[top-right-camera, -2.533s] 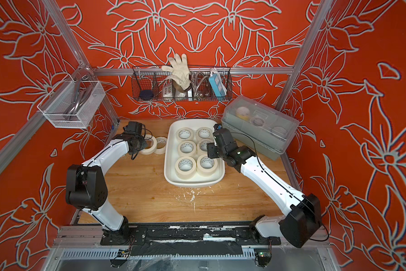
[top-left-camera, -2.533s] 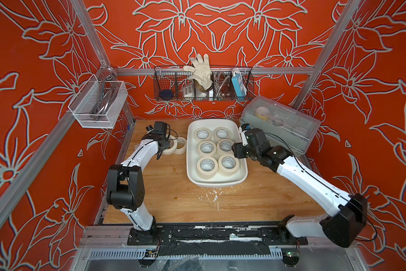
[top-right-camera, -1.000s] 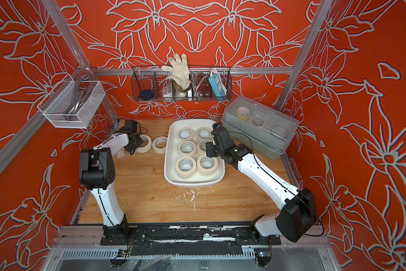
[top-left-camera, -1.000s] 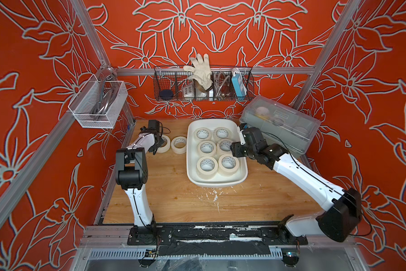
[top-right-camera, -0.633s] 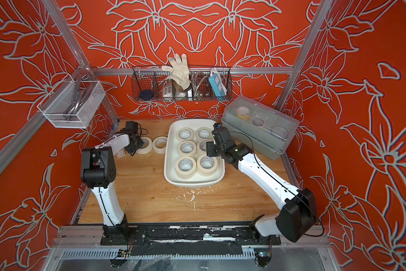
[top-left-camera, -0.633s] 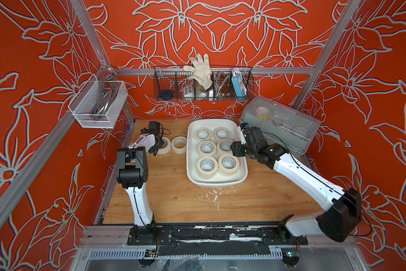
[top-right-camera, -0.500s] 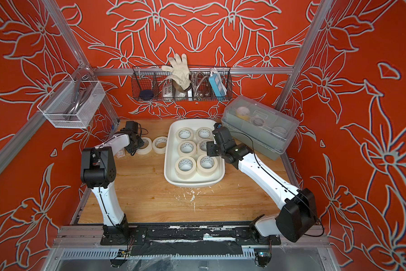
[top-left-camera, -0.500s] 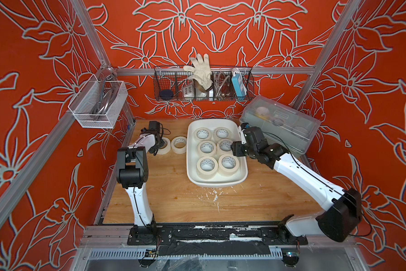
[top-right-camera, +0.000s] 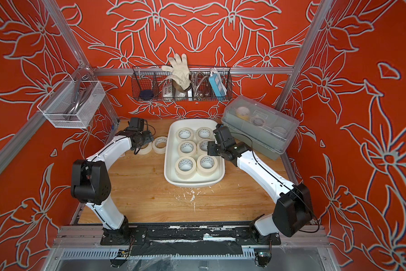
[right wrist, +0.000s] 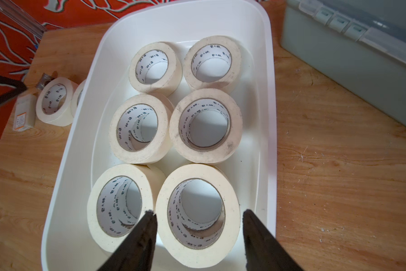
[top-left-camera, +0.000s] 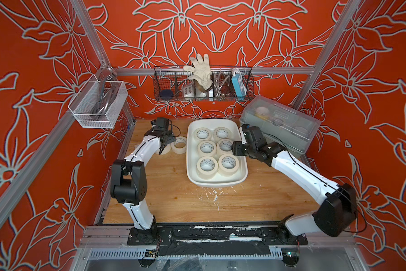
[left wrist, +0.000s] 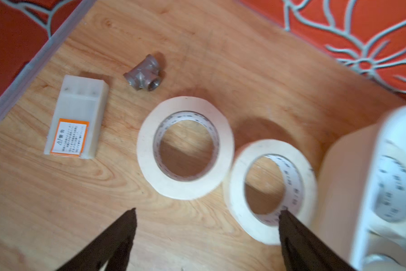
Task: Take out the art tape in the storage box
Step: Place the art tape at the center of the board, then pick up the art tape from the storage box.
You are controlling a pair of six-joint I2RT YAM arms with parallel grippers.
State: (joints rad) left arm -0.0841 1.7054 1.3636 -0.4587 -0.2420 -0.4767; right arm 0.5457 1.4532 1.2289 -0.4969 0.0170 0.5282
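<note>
Left gripper (left wrist: 206, 211), fingers (left wrist: 124, 227) wide, over two cream tape rolls (left wrist: 185, 147) on the wooden counter (left wrist: 244, 58). A grey pipe tee (left wrist: 143, 75) and a translucent case (left wrist: 76, 117) lie to the left. Right gripper (right wrist: 198, 212), fingers (right wrist: 141, 234) half-spread, above the roll-filled white plastic tub (right wrist: 265, 105).

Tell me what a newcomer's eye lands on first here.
The loud orange-red floral wall panels all around, then the shallow white plastic tub on the wooden table, packed with cream masking-tape rolls. Two more such rolls lie flat on the wood beside it, by the open left claw.
</note>
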